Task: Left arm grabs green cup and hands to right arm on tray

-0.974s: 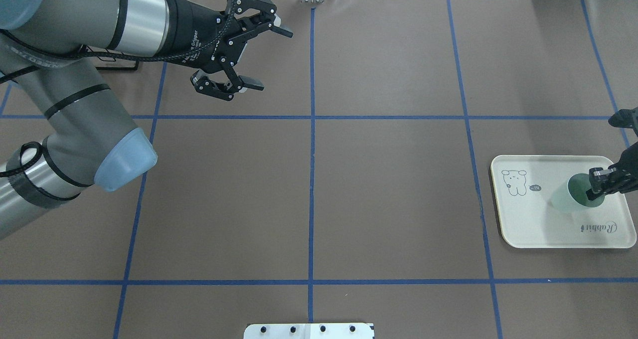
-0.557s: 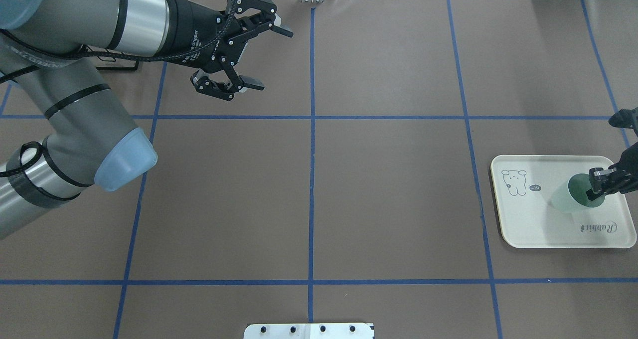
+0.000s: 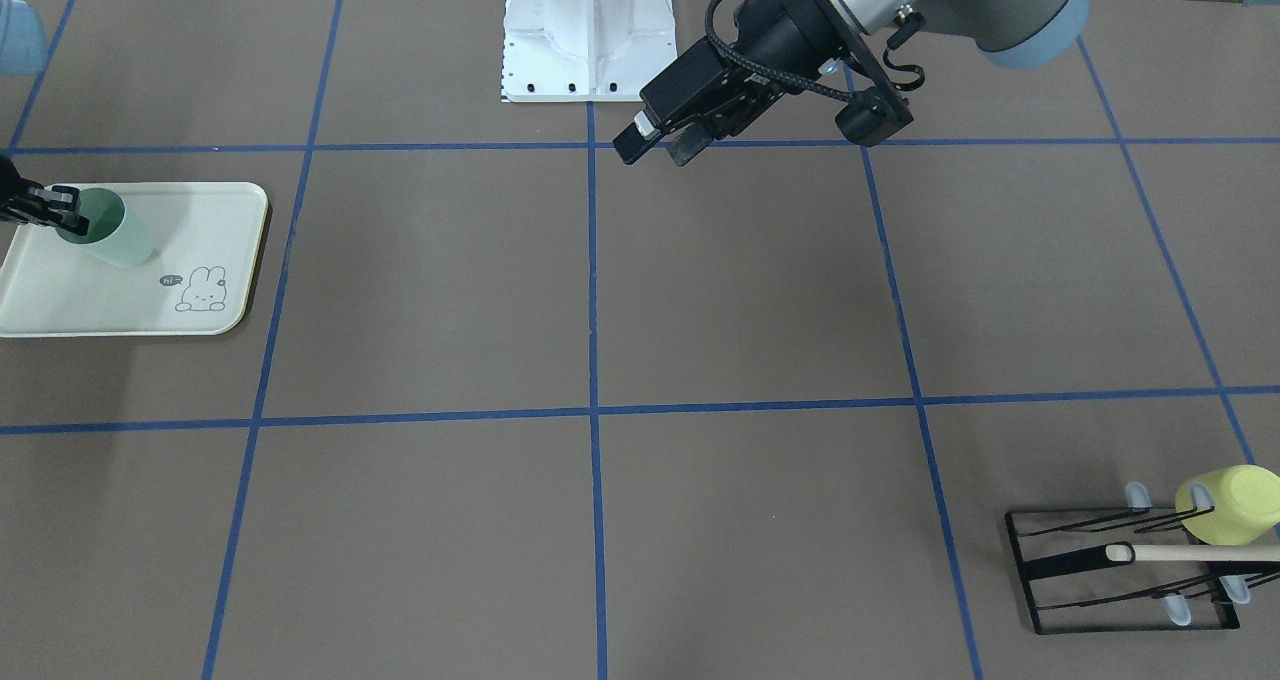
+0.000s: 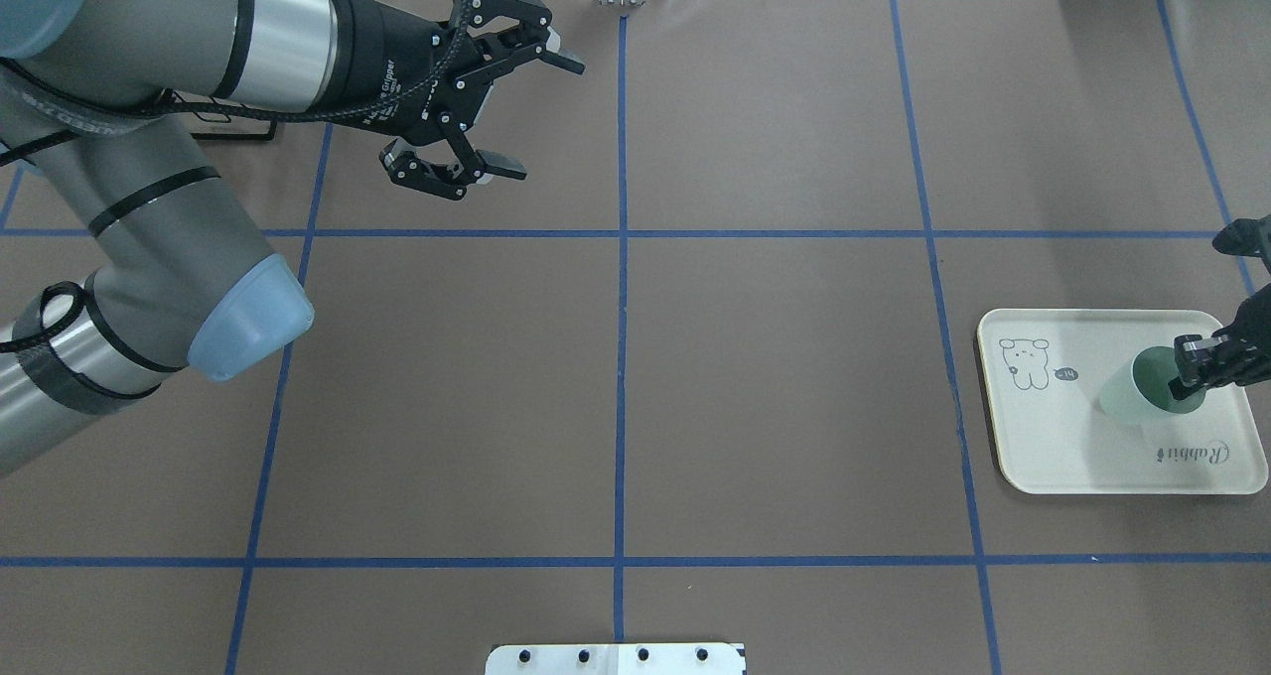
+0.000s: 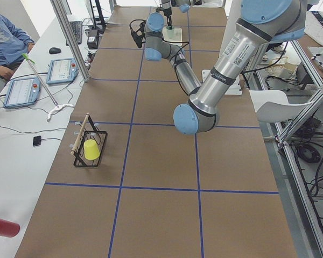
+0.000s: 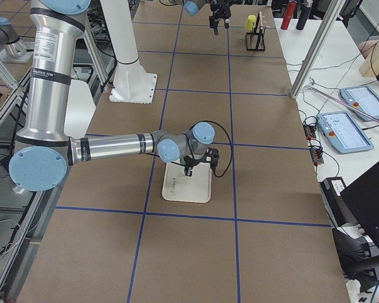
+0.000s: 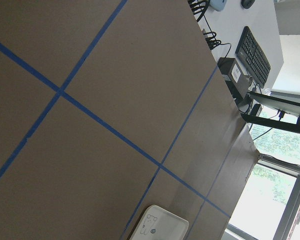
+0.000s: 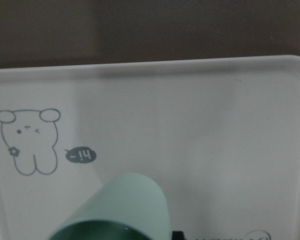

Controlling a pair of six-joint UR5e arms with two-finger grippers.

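The pale mint green cup [image 4: 1127, 397] leans tilted over the right half of the cream tray [image 4: 1053, 447], its mouth toward my right gripper [image 4: 1187, 372]. That gripper is shut on the cup's rim, with one finger inside the mouth. In the front-facing view the green cup [image 3: 120, 240] and right gripper [image 3: 60, 210] sit at the far left over the tray [image 3: 120, 305]. The right wrist view has the cup [image 8: 130, 205] low in frame above the tray [image 8: 190, 125]. My left gripper [image 4: 541, 114] hangs open and empty over the table; it also shows as the left gripper [image 3: 655, 152].
A black wire rack [image 3: 1120, 570] with a yellow-green cup [image 3: 1225, 505] and a wooden stick stands at the table corner on my left. The white robot base [image 3: 585, 30] is at the table's near edge. A person [image 5: 5, 37] sits at a side desk.
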